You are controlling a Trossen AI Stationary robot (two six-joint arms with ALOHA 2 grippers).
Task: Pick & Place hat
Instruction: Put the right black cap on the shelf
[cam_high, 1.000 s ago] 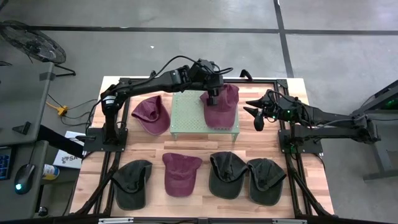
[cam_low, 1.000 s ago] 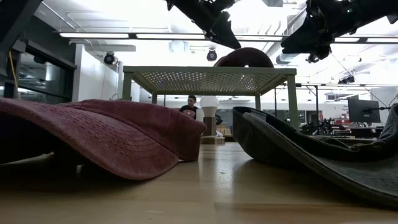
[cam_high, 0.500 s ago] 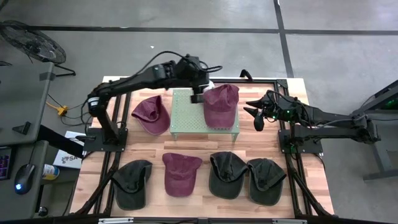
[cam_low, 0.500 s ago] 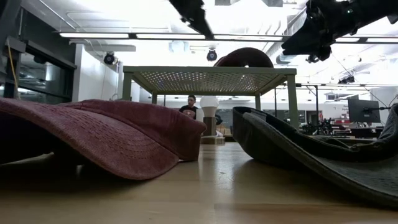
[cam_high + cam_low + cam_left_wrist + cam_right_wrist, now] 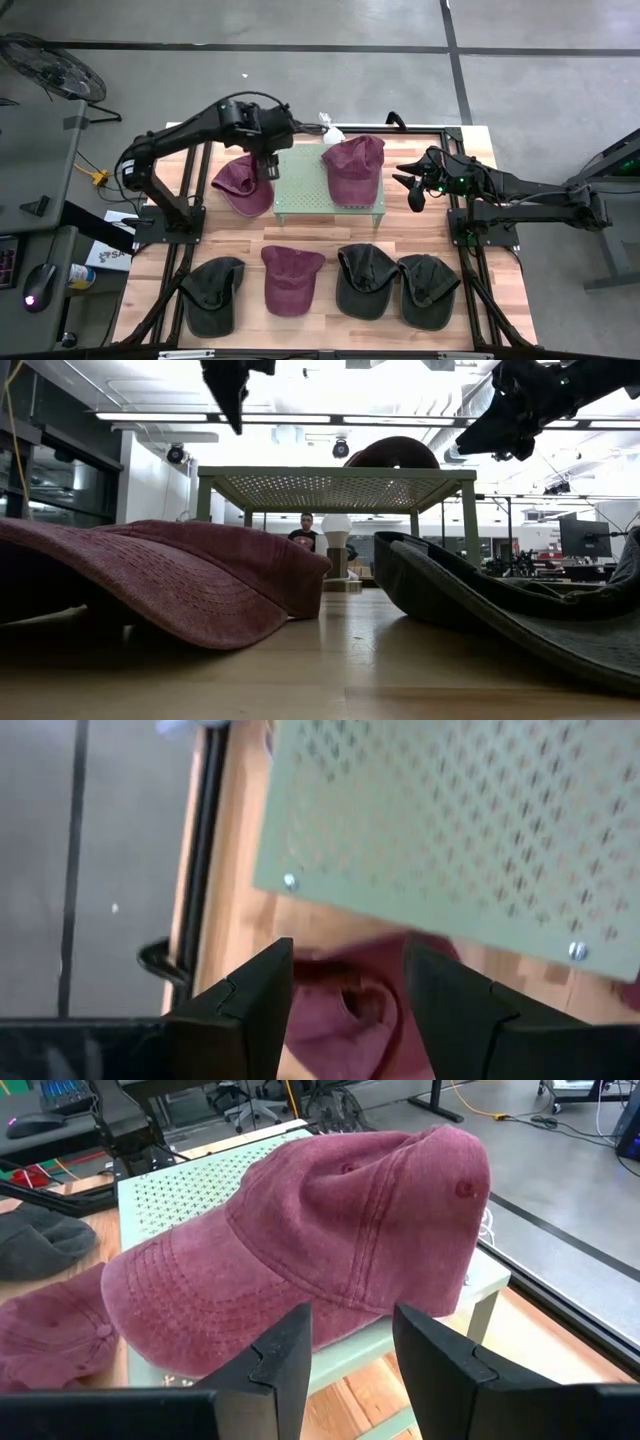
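Leftward is where my left pincer [image 5: 270, 165] has swung since a second ago, off the maroon hat [image 5: 354, 168] and out past the green stand's [image 5: 300, 190] left edge. That hat now lies on the stand's right half, peak towards me, clear of both arms; I judge it placed. The left pincer hovers over the second maroon hat [image 5: 243, 183] on the worktop [image 5: 330, 232] beside the stand, jaws apart and empty, the hat's crown showing between the fingers in the wrist view. I take that one as the next pick.

My right pincer [image 5: 414, 191] waits just right of the stand, jaws parted, holding nothing, looking straight at the placed hat.

Room is fair: the stand's left half is bare, so a second hat would fit there. The stand's corner sits close to the lower hat, so I would want to descend on its outer side. Four more hats line the near edge, well apart from this work.
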